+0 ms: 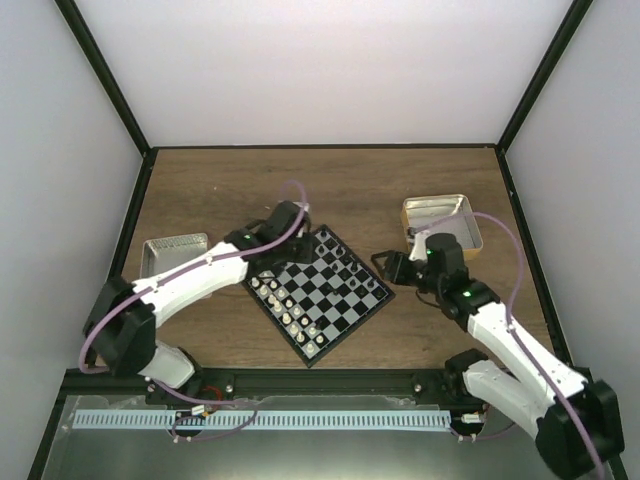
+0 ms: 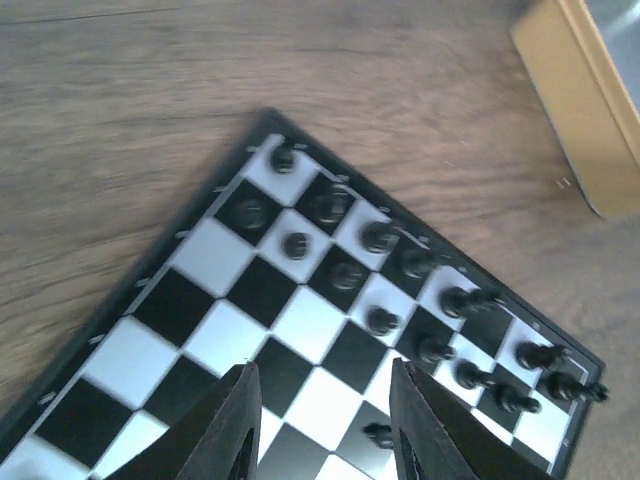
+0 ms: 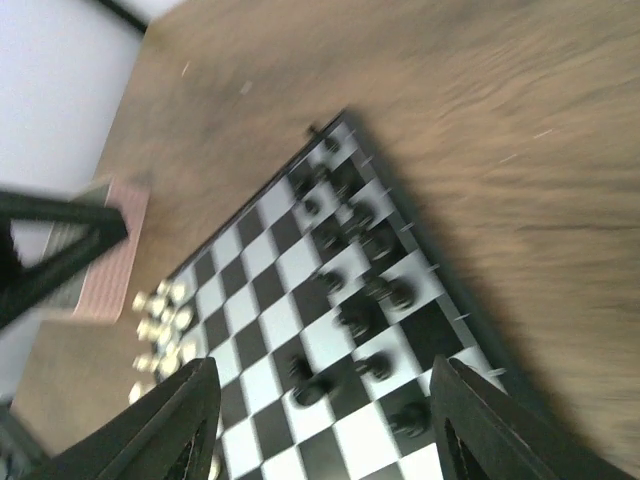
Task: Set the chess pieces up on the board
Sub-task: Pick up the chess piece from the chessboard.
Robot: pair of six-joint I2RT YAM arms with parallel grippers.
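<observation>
The board [image 1: 322, 298] lies turned like a diamond in the middle of the table. Cream chess pieces [image 1: 288, 308] line its lower-left side and black chess pieces [image 1: 350, 262] its upper-right side. My left gripper [image 1: 300, 236] hovers over the board's far corner. In its wrist view the left gripper [image 2: 322, 405] is open above bare squares, with black pieces [image 2: 380, 238] ahead and nothing between the fingers. My right gripper [image 1: 386, 266] hangs just off the board's right corner, and in its own view the right gripper [image 3: 325, 405] is wide open over blurred black pieces [image 3: 372, 292], holding nothing.
A tan-rimmed metal tray [image 1: 442, 222] stands at the back right, behind the right arm. A pink-rimmed tray [image 1: 172, 252] sits left of the board, under the left arm. Wood table surrounds the board, and black frame posts run along the sides.
</observation>
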